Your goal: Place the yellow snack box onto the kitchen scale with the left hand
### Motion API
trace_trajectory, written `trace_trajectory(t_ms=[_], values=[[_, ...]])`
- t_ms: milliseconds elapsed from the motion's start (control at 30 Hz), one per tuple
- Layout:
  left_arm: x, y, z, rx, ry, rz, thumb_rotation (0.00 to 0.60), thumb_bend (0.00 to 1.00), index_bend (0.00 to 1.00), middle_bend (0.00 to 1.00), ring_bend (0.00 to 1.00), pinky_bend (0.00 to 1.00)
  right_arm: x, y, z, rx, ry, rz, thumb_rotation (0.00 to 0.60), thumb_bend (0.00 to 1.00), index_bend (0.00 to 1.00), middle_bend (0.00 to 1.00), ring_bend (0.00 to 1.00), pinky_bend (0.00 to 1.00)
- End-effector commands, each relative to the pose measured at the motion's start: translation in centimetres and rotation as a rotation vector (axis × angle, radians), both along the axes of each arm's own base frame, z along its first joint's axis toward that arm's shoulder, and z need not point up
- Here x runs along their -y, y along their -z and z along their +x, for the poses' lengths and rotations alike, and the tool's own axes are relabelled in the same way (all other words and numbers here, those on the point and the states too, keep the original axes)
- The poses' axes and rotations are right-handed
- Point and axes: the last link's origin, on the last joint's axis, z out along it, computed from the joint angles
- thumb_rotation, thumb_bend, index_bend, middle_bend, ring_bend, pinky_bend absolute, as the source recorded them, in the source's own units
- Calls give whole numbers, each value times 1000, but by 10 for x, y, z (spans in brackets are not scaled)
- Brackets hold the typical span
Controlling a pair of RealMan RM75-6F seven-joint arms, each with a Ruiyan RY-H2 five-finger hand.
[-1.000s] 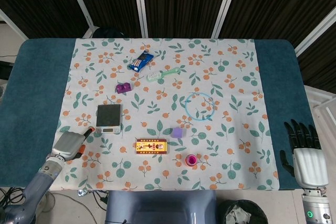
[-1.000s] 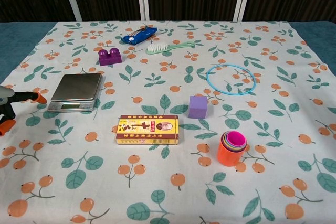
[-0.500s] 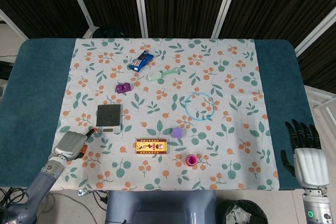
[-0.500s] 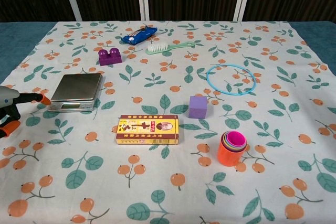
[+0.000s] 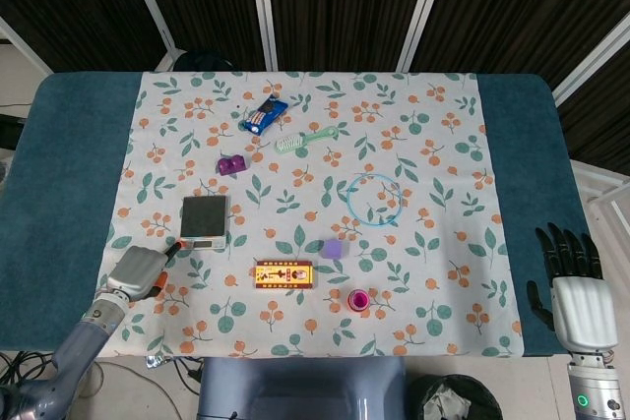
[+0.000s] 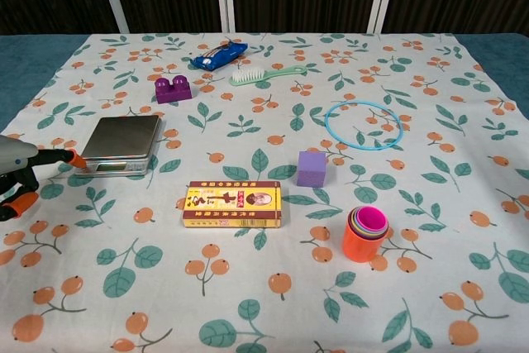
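The yellow snack box [image 5: 283, 273] [image 6: 232, 204] lies flat on the floral cloth near the table's front, label up. The kitchen scale [image 5: 204, 220] [image 6: 121, 143] sits to its left and a little further back, its steel top bare. My left hand [image 5: 138, 270] [image 6: 23, 173] hovers low at the front left, just left of the scale, its orange-tipped fingers apart and pointing toward the scale; it holds nothing. My right hand [image 5: 574, 284] rests over the blue table edge at the far right, fingers spread and empty; the chest view does not show it.
A purple cube [image 6: 312, 169] and a stack of nested cups [image 6: 364, 234] lie right of the box. A blue ring [image 6: 363, 125], green brush [image 6: 266, 75], purple brick [image 6: 173, 88] and blue plastic packet [image 6: 219, 55] lie further back.
My left hand has edged rightward, closer to the scale's front left corner. The right hand and all objects stay where they were.
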Motion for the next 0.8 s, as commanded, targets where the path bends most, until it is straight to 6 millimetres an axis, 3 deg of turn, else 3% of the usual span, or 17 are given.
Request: trace_trajectory(t_ms=[33,800], values=[[0,0,0,-1,0,0,600,587,127,714,745,746,0,0,0,0,0,0,600,513,34,67,58,14],[1,3,1,-13,12,11,600,586,130,714,745,746,0,0,-1,0,2,-2,600,514,34,67,58,14]])
